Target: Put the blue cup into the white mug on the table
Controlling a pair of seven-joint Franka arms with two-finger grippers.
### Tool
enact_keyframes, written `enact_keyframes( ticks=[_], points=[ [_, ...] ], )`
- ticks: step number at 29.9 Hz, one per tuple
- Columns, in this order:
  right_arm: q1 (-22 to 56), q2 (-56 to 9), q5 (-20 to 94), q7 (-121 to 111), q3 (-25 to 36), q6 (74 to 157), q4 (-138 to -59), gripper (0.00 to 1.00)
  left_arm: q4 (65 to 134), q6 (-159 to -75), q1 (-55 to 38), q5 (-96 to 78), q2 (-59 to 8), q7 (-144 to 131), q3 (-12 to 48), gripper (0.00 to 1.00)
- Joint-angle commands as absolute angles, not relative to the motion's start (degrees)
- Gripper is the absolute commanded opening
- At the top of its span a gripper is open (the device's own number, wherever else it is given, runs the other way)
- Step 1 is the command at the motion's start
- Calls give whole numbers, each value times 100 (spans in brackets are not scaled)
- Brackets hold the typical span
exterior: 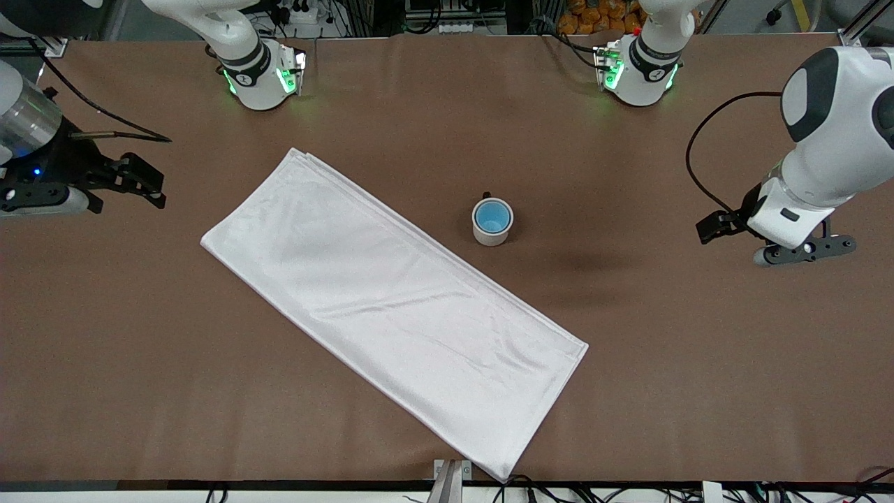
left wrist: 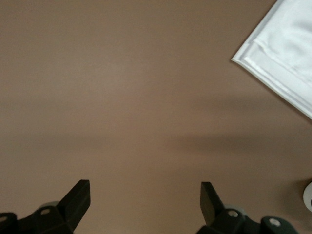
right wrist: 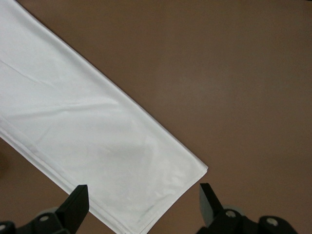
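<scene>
The blue cup [exterior: 492, 216] sits inside the white mug [exterior: 492, 222], which stands upright on the bench [exterior: 447, 105] just beside the long edge of the white cloth [exterior: 391, 304], on the side toward the left arm's end. The mug's small dark handle [exterior: 487, 195] points toward the robots' bases. The left hand [exterior: 768, 244] hangs empty over bare bench at its own end, fingers [left wrist: 78, 197] spread wide. The right hand [exterior: 129, 183] waits over its end, fingers [right wrist: 75, 204] likewise apart, gripping nothing
</scene>
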State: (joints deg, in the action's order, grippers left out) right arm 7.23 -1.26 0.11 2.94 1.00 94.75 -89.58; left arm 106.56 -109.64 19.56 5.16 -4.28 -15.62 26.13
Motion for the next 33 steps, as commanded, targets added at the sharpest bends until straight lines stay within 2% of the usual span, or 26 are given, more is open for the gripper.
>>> enact_keyframes(
  ticks=[1,10,13,17,19,24,33],
  points=[
    [554,-9,123,264,26,9422,-9009,100,10652,-10837,2021,396,-273,-1600,2663,100],
    [519,-9,123,264,26,9422,-9009,100,10468,-10670,2188,466,-202,-978,2602,100],
    [510,-9,123,264,26,9422,-9000,100,10450,-10644,1883,466,-132,-205,2006,100],
    [510,-9,123,255,26,9431,-9000,100,10433,-10600,907,405,-62,483,802,100],
    [501,-18,123,255,26,9439,-9000,100,10293,-10556,713,378,-62,492,546,100],
    [466,-35,141,255,18,9457,-9009,100,9783,-10292,422,141,-211,378,448,100],
    [466,-44,141,264,18,9475,-9000,100,9440,-9862,316,36,-202,352,413,100]
  ],
)
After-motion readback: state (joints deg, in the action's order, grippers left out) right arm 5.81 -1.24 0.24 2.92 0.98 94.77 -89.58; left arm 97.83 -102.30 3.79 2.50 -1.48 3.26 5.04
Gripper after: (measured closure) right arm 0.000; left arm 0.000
